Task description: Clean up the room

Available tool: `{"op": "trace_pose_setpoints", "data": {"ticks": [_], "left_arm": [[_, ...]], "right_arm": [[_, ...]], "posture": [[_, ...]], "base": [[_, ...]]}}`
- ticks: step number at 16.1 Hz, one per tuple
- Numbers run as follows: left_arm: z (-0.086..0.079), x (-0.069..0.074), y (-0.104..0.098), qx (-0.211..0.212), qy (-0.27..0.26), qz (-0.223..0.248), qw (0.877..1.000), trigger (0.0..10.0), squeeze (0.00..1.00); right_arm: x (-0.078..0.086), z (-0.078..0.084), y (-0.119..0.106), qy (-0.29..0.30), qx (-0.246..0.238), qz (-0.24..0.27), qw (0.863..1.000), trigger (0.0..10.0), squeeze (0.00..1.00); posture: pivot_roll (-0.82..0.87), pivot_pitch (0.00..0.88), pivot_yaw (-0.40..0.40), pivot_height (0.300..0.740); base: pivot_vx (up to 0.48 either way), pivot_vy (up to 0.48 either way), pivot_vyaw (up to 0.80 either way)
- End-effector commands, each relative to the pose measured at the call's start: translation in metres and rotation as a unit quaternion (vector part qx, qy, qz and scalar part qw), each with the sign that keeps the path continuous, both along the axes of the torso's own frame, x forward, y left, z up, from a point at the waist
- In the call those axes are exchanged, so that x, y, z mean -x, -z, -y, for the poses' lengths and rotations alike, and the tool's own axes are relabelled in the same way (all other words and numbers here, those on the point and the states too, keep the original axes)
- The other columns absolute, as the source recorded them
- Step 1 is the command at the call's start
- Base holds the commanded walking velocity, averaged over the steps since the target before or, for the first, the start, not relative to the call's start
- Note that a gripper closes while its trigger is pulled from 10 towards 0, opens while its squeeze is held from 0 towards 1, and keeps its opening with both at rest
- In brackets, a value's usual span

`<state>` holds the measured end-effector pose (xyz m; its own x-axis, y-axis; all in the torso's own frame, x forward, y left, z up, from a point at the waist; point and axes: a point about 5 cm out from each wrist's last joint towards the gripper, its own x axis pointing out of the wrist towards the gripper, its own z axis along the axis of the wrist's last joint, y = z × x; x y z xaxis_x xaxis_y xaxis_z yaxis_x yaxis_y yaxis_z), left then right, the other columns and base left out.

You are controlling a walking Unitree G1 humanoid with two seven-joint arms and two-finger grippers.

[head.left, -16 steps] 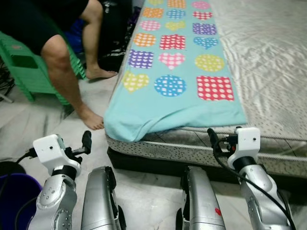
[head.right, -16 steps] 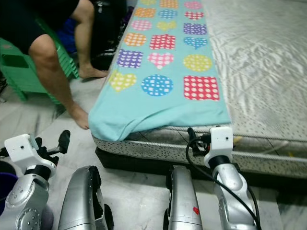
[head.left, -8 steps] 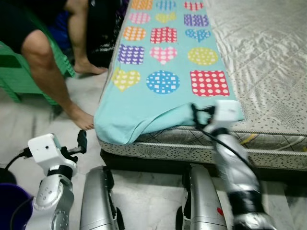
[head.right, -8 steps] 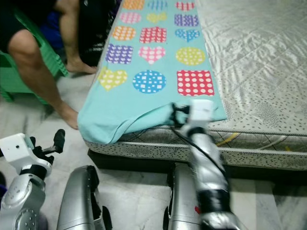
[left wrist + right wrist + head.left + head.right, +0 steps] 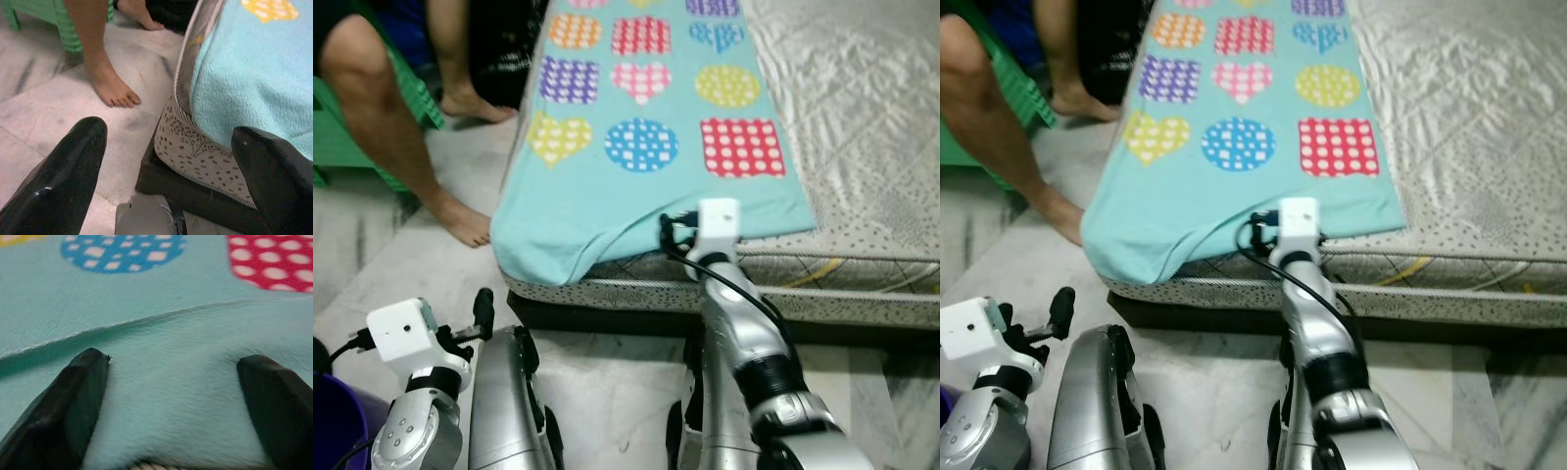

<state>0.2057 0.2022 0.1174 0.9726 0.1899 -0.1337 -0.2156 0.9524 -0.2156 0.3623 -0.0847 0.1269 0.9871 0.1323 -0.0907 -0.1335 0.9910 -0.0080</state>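
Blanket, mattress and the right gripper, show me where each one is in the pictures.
blanket [image 5: 636,191], left eye view, plain teal area below the blue circle.
mattress [image 5: 862,117], left eye view, bare quilted top beside the blanket.
right gripper [image 5: 171,382], right wrist view, midway between its open fingertips, over the blanket's folded edge.

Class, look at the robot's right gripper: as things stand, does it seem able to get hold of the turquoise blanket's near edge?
Probably yes. The right gripper is open, its fingers spread over the folded hem of the turquoise blanket at the mattress edge, with nothing between them.
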Motion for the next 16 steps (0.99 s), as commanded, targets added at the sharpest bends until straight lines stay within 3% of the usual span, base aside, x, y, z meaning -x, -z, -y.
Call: {"op": "trace_pose_setpoints", "data": {"ticks": [1,2,4,5,9,16], "left_arm": [[0.0,0.003,-0.001,0.0,0.001,-0.004,1.0,10.0,0.0],[0.003,0.0,-0.002,0.002,0.008,-0.003,1.0,10.0,0.0],[0.006,0.0,-0.003,0.005,0.01,-0.003,1.0,10.0,0.0],[0.006,-0.001,-0.003,0.006,0.01,-0.002,1.0,10.0,0.0],[0.005,-0.004,-0.002,0.007,0.01,-0.003,1.0,10.0,0.0],[0.002,-0.015,-0.005,0.002,0.007,0.009,1.0,10.0,0.0]], "right_arm": [[0.001,-0.013,0.009,-0.01,0.018,-0.027,0.999,10.0,0.0],[-0.001,-0.023,0.009,-0.021,0.043,-0.037,0.998,10.0,0.0],[-0.002,-0.03,0.01,-0.022,0.062,-0.041,0.997,2.4,0.0],[-0.002,-0.03,0.01,-0.022,0.058,-0.041,0.997,0.0,0.0],[-0.003,-0.023,0.015,-0.011,0.062,-0.041,0.997,0.0,0.0],[0.001,0.019,0.024,0.035,0.015,-0.041,0.998,0.0,0.0]], "posture": [[0.06,0.292,-0.027,0.472],[0.06,0.297,-0.027,0.472],[0.06,0.294,-0.033,0.472],[0.06,0.292,-0.035,0.472],[0.06,0.271,-0.035,0.472],[0.03,0.239,-0.03,0.472]], "base": [[0.0,0.0,0.0],[0.0,0.0,0.0],[0.0,0.0,0.0],[0.0,0.0,0.0],[0.0,0.0,0.0],[0.0,0.0,0.0]]}}
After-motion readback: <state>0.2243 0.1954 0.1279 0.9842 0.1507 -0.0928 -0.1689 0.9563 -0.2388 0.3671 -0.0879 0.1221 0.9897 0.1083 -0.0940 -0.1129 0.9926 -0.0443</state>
